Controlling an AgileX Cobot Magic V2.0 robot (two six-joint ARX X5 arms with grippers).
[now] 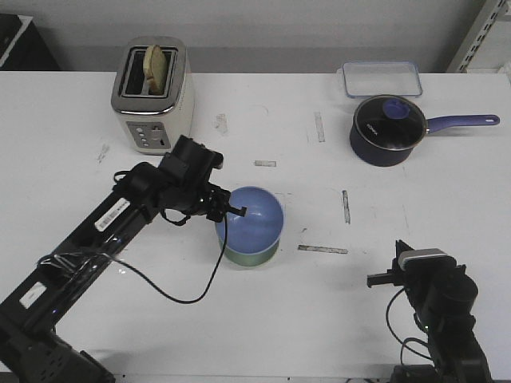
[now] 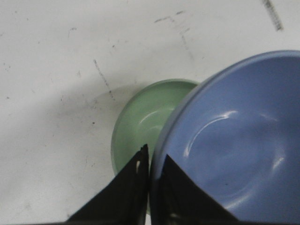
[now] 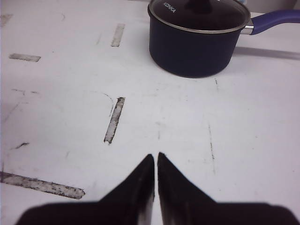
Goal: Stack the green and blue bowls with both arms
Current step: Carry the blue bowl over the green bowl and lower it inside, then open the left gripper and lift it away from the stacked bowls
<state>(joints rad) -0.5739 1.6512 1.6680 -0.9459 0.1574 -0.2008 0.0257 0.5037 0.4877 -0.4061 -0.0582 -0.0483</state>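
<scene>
L pincer [image 1: 230, 209] is clamping the left rim of the blue bowl [image 1: 251, 217], w/ one finger inside the rim and one outside, as the left wrist view shows. The blue bowl is hanging just above the green bowl [image 1: 252, 254], which is sitting on the desk [image 1: 319, 319] roughly mid-desk, a bit toward the left edge. Key relation: in the wrist view the blue bowl [image 2: 234, 154] is covering only part of the green bowl [image 2: 145, 122]; the green one is peeking out on the pincer's side, so they're probably not yet concentric. I judge the blue bowl needs a small nudge over the green before lowering. Both are round, so no long axis to align.

R pincer [image 3: 155, 161] is sitting shut and holding nothing, near the front right corner, well apart from the bowls; L arm is clearly nearer.

Both bowls are looking smooth, glossy, prob. plastic or glazed, equal size. Desk is matte white w/ scuffs and worn tape strips.
</scene>
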